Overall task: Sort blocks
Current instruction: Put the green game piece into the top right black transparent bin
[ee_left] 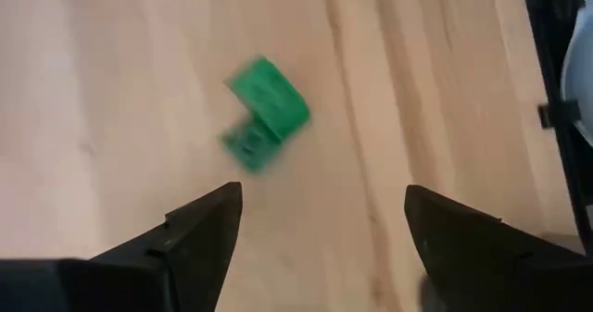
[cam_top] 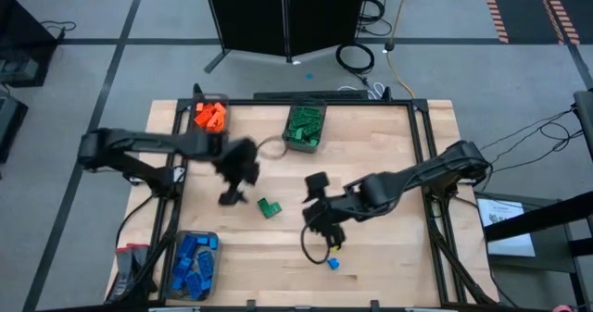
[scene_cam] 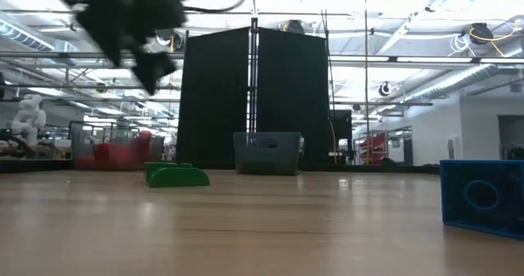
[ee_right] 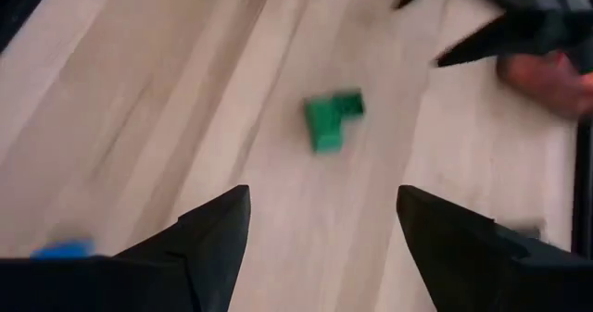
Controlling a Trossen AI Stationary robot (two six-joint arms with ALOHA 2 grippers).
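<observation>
Left gripper point(cam_top: 236, 187): over the table's middle-left, fingers spread apart, nothing between them. In the left wrist view the gripper point(ee_left: 320, 229) shows bare wood between its fingers.

Green block point(cam_top: 269, 207): L-shaped, lying on open wood at about 4 o'clock from the left gripper, apart from it; seen also in the left wrist view point(ee_left: 266, 113), the right wrist view point(ee_right: 332, 119) and the low view point(scene_cam: 176, 174). Free wood on all its sides.

Right gripper point(cam_top: 318, 215): at 3 o'clock of the green block, near the table's centre, fingers parted and empty point(ee_right: 324, 229).

Blue block point(cam_top: 333, 264): single brick at 5 o'clock from the right gripper, near the table's front edge; close to the low camera point(scene_cam: 481, 196).

Orange bin point(cam_top: 210, 116): at the back-left corner, 11 o'clock from the left gripper, holding orange blocks.

Green bin point(cam_top: 304, 127): at the back edge, 1 o'clock from the left gripper, holding green blocks.

Blue bin point(cam_top: 194, 264): at the front-left corner, 7 o'clock from the left gripper, holding blue blocks.

Table point(cam_top: 389, 145): wooden top; the right half behind the right arm is wide open wood up to the dark frame rail.
</observation>
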